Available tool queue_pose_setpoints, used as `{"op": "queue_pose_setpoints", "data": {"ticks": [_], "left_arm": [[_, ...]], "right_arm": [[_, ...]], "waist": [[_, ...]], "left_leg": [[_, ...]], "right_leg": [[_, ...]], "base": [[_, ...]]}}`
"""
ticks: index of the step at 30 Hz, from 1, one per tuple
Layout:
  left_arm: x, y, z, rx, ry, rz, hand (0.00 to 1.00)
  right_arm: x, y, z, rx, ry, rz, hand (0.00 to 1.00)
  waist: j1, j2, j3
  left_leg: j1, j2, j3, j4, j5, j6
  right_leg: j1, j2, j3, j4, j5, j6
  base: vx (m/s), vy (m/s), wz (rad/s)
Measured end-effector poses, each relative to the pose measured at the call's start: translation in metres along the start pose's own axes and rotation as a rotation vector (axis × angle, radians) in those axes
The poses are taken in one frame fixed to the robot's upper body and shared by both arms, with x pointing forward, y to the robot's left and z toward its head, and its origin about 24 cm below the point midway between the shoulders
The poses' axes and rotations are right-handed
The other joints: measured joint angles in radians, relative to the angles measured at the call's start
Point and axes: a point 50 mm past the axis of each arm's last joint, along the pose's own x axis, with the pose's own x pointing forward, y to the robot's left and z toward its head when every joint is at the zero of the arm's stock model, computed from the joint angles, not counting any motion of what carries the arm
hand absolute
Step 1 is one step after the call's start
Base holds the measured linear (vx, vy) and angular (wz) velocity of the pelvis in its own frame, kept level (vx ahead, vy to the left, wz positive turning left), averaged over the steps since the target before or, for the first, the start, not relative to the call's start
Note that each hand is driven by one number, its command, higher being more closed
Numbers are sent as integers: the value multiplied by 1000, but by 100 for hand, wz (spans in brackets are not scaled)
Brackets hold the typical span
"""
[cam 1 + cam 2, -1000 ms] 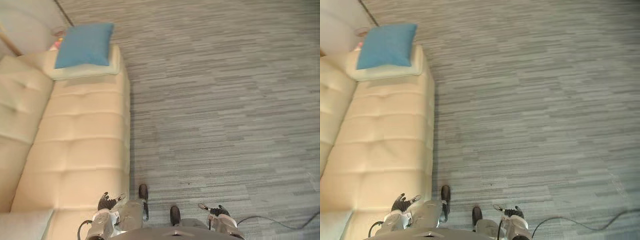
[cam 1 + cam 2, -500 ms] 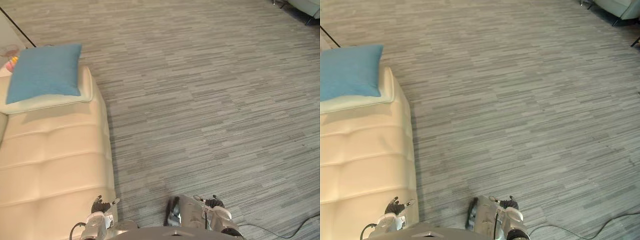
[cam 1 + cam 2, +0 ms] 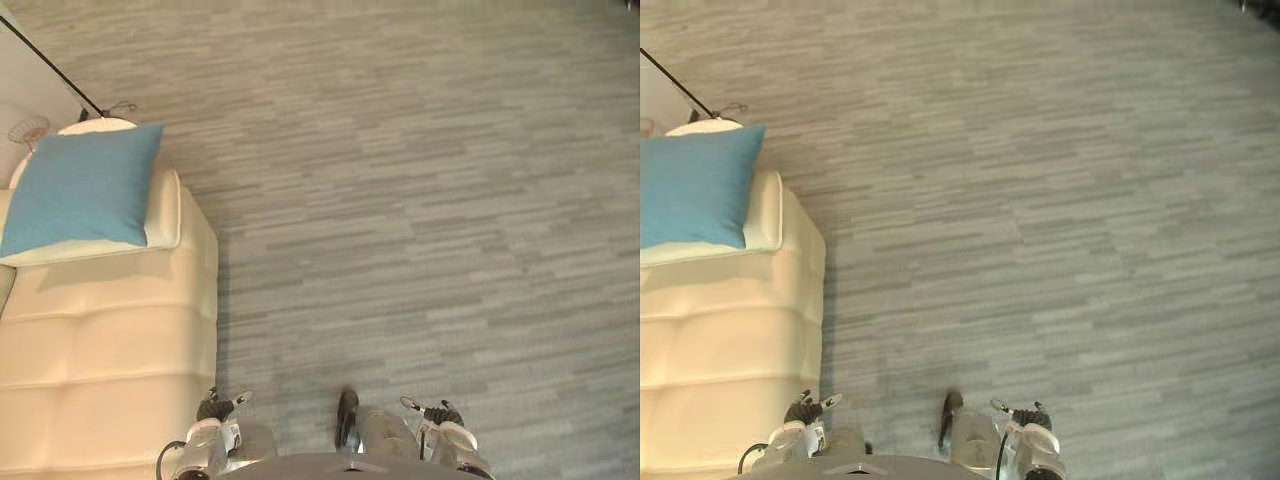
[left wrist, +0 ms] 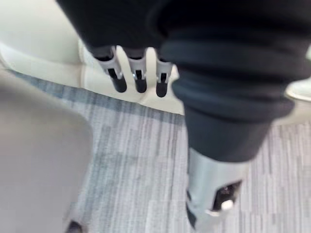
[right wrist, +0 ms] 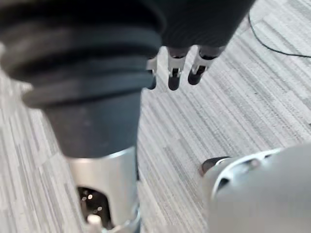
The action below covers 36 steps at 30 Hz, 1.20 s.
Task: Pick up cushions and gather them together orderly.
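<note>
A blue cushion (image 3: 82,188) lies on the cream armrest (image 3: 165,212) at the far end of the cream sofa (image 3: 110,350), at the left of the eye views. My left hand (image 3: 213,411) hangs low at the bottom edge beside the sofa's front corner, its fingers (image 4: 138,77) straight and holding nothing. My right hand (image 3: 437,414) hangs over the carpet at the bottom right, its fingers (image 5: 173,70) relaxed and empty. Both hands are far from the cushion.
Grey striped carpet (image 3: 420,200) covers the floor to the right of the sofa. A small round white table (image 3: 95,126) stands behind the sofa's end, with a black pole standing beyond it.
The camera has swung, so the whole scene shifted: the sofa and cushion moved in the picture between frames. Both hands stay low and empty.
</note>
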Motion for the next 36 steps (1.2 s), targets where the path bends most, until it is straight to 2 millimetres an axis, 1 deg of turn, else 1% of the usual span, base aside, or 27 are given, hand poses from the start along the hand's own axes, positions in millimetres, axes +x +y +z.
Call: {"op": "queue_pose_setpoints", "data": {"ticks": [1,2,4,5,6,7,9,10,11,12,13,14,15,16,18,19,20,22,24,26,27,29,31,33,34,35,36], "left_arm": [[0,0,0,2,0,-1,0],[0,-1,2,10,-6,-7,0],[0,-2,4,22,-19,-15,0],[-1,-3,2,28,-15,-19,0],[-2,-4,0,22,-10,-21,0],[-2,-3,-1,26,-8,-17,0],[0,3,2,38,-13,-4,0],[1,5,6,28,-20,2,0],[2,7,6,23,-20,5,0],[2,8,5,20,-13,9,0],[2,9,1,12,2,12,0],[2,10,0,13,10,12,0],[2,12,-2,19,18,15,0],[2,16,-4,37,27,21,0],[2,17,-6,48,39,19,0],[2,16,-7,48,42,18,0],[2,17,-7,48,42,18,0],[2,13,-5,41,38,10,0],[2,10,-7,36,44,5,0],[1,14,-9,29,51,16,0],[1,18,-13,10,65,31,0],[-2,17,-22,-47,94,46,0],[-3,14,-23,-96,96,52,0],[-3,14,-21,-155,91,63,0],[-3,13,-20,-163,86,63,0],[-3,12,-16,-167,68,56,0],[-2,10,-14,-154,61,47,0]], "right_arm": [[0,1,0,4,3,2,0],[0,2,-1,31,16,3,0],[-1,-2,-7,48,41,-8,0],[0,-3,-6,46,40,-11,0],[0,-4,-6,44,38,-13,0],[0,-2,-6,38,38,-8,0],[-1,5,-8,33,52,11,0],[-1,10,-8,29,59,23,0],[-1,11,-8,27,59,25,0],[-1,11,-8,21,57,26,0],[-1,11,-7,15,53,29,0],[-1,12,-8,13,56,32,0],[-2,13,-10,7,61,38,0],[-2,11,-11,-5,62,38,0],[-3,8,-15,-12,66,35,0],[-2,8,-13,-15,64,34,0],[-2,8,-13,-16,62,35,0],[-2,9,-12,-11,56,39,0],[-1,12,-7,-7,42,45,0],[-2,12,-10,-3,54,42,0],[-2,10,-12,4,64,36,0],[-1,6,-9,16,56,21,0],[-1,5,-7,20,45,20,0],[-1,5,-5,19,34,20,0],[-1,4,-7,13,36,19,0],[-2,2,-10,-10,40,21,0],[-3,2,-12,-8,45,19,0]], "waist": [[3,1,0],[5,0,-1],[7,-5,-2],[12,2,-6],[20,8,-9],[34,-8,-21],[30,-38,-29],[41,-57,-28],[45,-59,-30],[48,-62,-33],[49,-59,-35],[45,-61,-38],[41,-67,-42],[25,-79,-45],[13,-73,-41],[13,-72,-39],[11,-73,-40],[5,-72,-39],[-9,-66,-35],[-15,-78,-38],[-12,-81,-37],[3,-40,-54],[2,-31,-51],[1,-21,-42],[8,-21,-42],[23,-18,-41],[24,-19,-41]], "left_leg": [[-26,-1,19,-16,-15,12],[-76,-15,77,-131,-55,34],[-84,-87,123,-500,-40,29],[-84,-113,123,-682,16,21],[-85,-127,114,-771,113,33],[-54,-166,106,-830,185,77],[-63,-202,103,-806,153,117],[-73,-215,111,-735,101,146],[-71,-220,111,-717,80,151],[-51,-231,110,-690,29,161],[-12,-239,112,-689,-3,168],[4,-245,112,-693,-12,170],[43,-258,102,-711,-23,174],[95,-273,74,-738,-26,177],[168,-280,24,-782,-26,177],[227,-274,-4,-825,-25,178],[240,-272,-16,-832,-25,178],[277,-259,-74,-857,-25,178],[293,-234,-129,-876,-27,174],[306,-226,-185,-885,-60,122],[326,-218,-210,-882,-87,105],[333,-167,-228,-854,-115,79],[267,-160,-226,-694,-115,73],[99,-116,-177,-316,-50,-8],[65,-99,-155,-251,-27,-11],[8,-45,-64,-123,-23,1],[-11,-19,-4,-109,-33,17]], "right_leg": [[18,-3,-2,-13,-4,6],[71,-28,-20,-48,-5,22],[124,-75,-47,-83,-14,71],[138,-83,-50,-98,-22,86],[152,-85,-49,-113,-24,99],[181,-91,-34,-149,-25,119],[196,-125,-40,-163,-23,148],[211,-144,-22,-147,-27,156],[215,-151,-12,-135,-29,159],[211,-173,9,-55,-43,180],[158,-202,46,114,-54,199],[131,-213,59,192,-49,203],[69,-236,90,368,-25,226],[3,-250,100,577,-20,228],[-52,-244,67,719,-59,199],[-91,-212,45,701,-109,175],[-101,-202,36,674,-124,168],[-159,-155,41,478,-153,142],[-198,-105,109,236,-100,139],[-186,-81,237,-21,60,173],[-179,-76,257,-4,152,169],[-192,-41,228,83,87,135],[-180,-50,188,119,39,116],[-109,-48,119,124,-6,85],[-91,-45,109,122,-16,77],[-34,-45,70,105,-38,64],[9,-46,47,72,-37,66]], "base": [[303,45,24],[292,83,35],[355,152,48],[238,134,28],[351,183,5],[416,152,11],[420,139,18],[325,112,10],[481,179,10],[373,168,-1],[364,165,0],[363,141,6],[383,86,35],[391,53,53],[369,-11,69],[332,-44,62],[361,-113,72],[320,-157,83],[244,-196,90],[274,-292,102],[306,-363,88],[354,-381,42],[271,-271,56],[235,-263,78],[245,-214,53],[300,-232,54],[306,-201,61]]}}
